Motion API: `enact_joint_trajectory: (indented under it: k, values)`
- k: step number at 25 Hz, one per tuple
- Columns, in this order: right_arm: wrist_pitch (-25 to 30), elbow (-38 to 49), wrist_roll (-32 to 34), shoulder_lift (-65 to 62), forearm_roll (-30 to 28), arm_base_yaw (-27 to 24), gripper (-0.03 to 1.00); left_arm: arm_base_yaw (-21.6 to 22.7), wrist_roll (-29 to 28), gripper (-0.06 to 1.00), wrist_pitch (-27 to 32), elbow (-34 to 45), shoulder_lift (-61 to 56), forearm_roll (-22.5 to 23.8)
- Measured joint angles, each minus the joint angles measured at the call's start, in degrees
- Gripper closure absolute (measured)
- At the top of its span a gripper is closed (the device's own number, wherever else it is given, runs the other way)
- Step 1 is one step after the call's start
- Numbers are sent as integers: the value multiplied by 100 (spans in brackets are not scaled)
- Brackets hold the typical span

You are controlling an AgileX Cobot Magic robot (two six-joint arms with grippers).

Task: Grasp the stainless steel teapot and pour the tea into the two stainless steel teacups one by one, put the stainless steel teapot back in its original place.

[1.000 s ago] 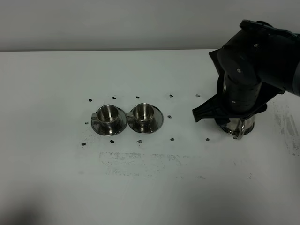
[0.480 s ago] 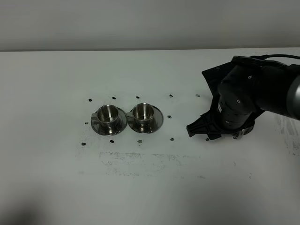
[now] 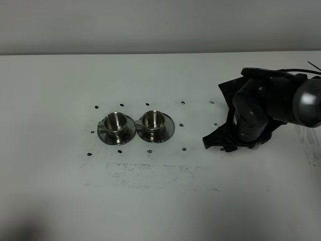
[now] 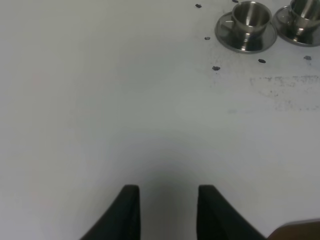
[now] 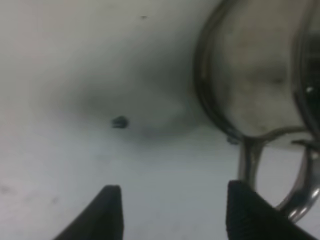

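Nothing is poured yet: the 2 cups look empty, mid-desk. Right gripper hangs low at the teapot, jaws apart, handle beside 1 jaw, unclamped. Left gripper: jaws apart, holding nothing. Grasp, 2 pours and return remain.

Pot: blurred and cropped just beside the right end effector; from above, almost wholly hidden beneath the arm.
Far cup: cropped, well ahead of the left end effector.
Tea: too small to tell.
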Motion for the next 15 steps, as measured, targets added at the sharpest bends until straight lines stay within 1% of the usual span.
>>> enact_joint_trajectory:
  k: [4,8,12,15]
  values:
    - [-104,7,0,23,-203,-220,49,0,-5,66,0,0,0,0]
    - [-95,18,0,23,-271,-439,49,0,-5,66,0,0,0,0]
    - [92,18,-7,23,-315,-494,49,0,-5,66,0,0,0,0]
    - [383,18,-268,15,-52,-441,49,0,-5,66,0,0,0,0]
